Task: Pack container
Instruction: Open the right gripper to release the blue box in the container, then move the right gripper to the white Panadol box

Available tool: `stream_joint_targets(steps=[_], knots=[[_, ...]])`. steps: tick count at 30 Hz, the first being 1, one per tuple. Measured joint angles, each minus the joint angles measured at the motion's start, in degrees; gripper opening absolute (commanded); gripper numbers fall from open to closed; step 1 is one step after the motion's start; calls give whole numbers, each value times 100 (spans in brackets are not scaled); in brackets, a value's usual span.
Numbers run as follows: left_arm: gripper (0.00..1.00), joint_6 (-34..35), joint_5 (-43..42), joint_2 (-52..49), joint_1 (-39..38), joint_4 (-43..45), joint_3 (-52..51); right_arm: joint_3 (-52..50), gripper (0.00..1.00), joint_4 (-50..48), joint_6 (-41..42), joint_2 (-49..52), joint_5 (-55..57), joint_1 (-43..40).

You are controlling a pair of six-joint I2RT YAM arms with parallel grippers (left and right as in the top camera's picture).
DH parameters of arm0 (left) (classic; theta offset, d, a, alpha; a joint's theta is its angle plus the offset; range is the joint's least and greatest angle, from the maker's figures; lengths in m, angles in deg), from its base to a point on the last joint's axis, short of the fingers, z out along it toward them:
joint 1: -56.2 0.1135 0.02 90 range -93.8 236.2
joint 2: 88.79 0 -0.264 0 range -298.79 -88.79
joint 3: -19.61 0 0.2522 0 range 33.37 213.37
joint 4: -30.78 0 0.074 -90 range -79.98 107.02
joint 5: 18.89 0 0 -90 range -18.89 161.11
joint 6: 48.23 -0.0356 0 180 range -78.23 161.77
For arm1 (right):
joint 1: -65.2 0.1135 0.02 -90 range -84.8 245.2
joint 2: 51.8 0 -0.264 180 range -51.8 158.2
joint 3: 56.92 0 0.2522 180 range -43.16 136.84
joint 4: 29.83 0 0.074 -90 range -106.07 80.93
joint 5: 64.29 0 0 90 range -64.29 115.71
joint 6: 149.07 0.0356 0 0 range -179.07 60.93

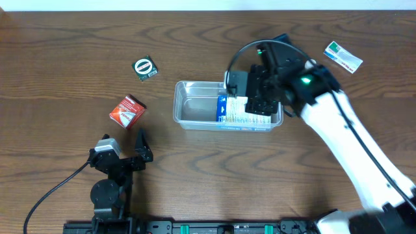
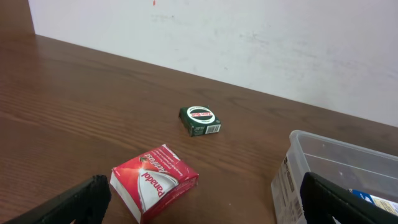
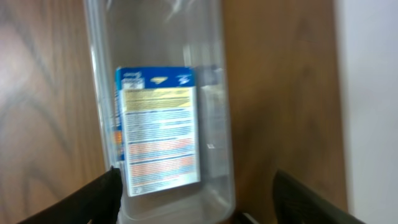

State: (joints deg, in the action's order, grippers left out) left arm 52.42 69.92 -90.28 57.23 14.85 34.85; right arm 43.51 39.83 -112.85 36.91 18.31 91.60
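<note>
The clear plastic container [image 1: 195, 104] sits mid-table; it also shows in the left wrist view [image 2: 336, 162] and the right wrist view [image 3: 214, 93]. A blue and white box [image 1: 235, 110] lies inside its right end, also in the right wrist view [image 3: 159, 127]. My right gripper [image 1: 263, 97] hovers over that end, open and empty [image 3: 196, 196]. My left gripper [image 1: 123, 156] rests near the front edge, open and empty [image 2: 202, 211]. A red Panadol box [image 1: 127, 110] [image 2: 154, 180] lies just beyond it.
A small green box [image 1: 145, 67] [image 2: 200, 120] lies at the back left. A white, green and blue packet [image 1: 343, 56] lies at the back right. A white wall [image 2: 249, 37] borders the table's far edge.
</note>
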Motion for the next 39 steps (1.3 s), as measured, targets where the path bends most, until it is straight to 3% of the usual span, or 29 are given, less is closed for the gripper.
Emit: stream_joint_targets(steps=[6, 14, 21, 30, 39], knots=[[98, 0, 0, 0, 0, 0, 0, 33, 99, -713, 931, -254, 57, -686], [98, 0, 0, 0, 0, 0, 0, 35, 99, -1626, 1834, 37, -72, -2476], [98, 0, 0, 0, 0, 0, 0, 48, 99, -2743, 2356, 929, -203, -3434], [98, 0, 0, 0, 0, 0, 0, 48, 99, -3967, 2566, 2398, -221, -3978], [98, 0, 0, 0, 0, 0, 0, 48, 99, -4846, 2218, 2949, -223, -4142]])
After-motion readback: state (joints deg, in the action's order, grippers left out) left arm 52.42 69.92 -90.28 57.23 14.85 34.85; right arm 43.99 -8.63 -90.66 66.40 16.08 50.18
